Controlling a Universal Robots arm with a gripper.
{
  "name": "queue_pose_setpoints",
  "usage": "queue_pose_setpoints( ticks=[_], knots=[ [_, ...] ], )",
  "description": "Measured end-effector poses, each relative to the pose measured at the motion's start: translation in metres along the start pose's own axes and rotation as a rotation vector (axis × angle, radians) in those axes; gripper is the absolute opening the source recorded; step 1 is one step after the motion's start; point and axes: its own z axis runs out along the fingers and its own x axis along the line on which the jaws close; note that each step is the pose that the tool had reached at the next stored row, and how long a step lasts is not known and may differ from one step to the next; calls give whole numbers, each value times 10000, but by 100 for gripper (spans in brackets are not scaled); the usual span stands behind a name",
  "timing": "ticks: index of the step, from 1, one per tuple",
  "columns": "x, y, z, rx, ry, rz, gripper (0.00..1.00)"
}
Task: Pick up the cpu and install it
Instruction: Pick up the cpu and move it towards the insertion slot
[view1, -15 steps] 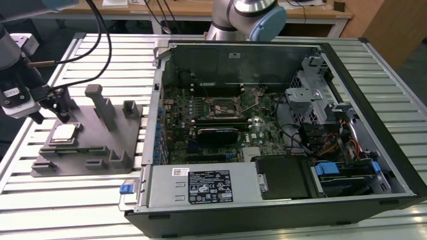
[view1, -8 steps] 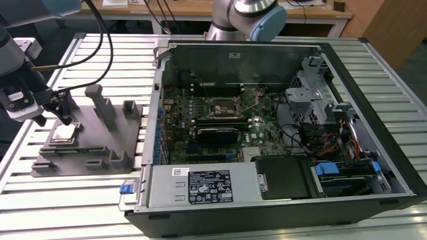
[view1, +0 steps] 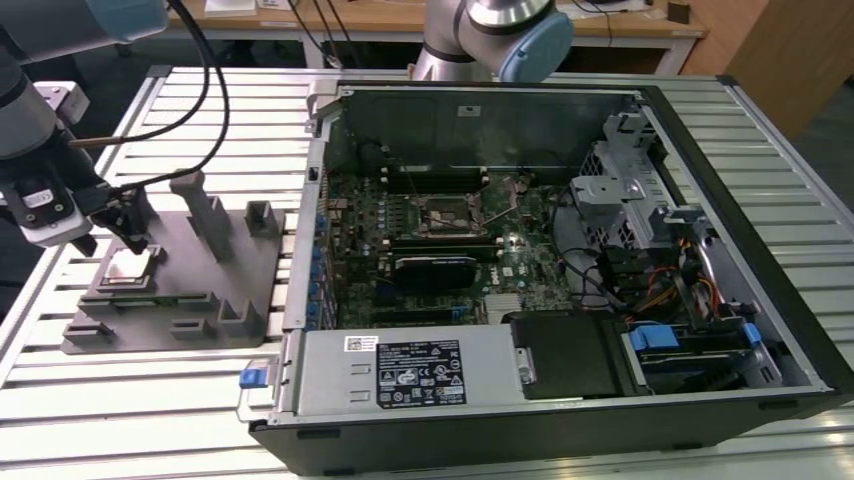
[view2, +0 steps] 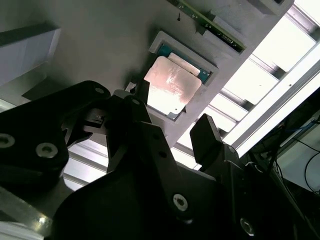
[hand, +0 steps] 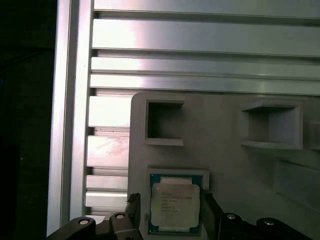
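Closest to me, the tool (hand: 170, 215) points straight down, spread open, its fingers (hand: 134, 210) flanking the cpu (hand: 175, 204) lying in the grey fixture (hand: 225, 150); I can't tell whether they touch it.

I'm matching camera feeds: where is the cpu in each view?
Exterior view: cpu on the grey fixture, at the exterior view's left.
First wrist view: cpu in the fixture's square recess.
Second wrist view: cpu in that same recess.
Shared landmark: the grey fixture.
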Motion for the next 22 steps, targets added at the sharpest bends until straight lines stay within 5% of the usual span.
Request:
queue_pose_setpoints(
  ticks=[22],
  knots=[
    [-24, -6, 133, 19, -1, 42, 60]
  ],
)
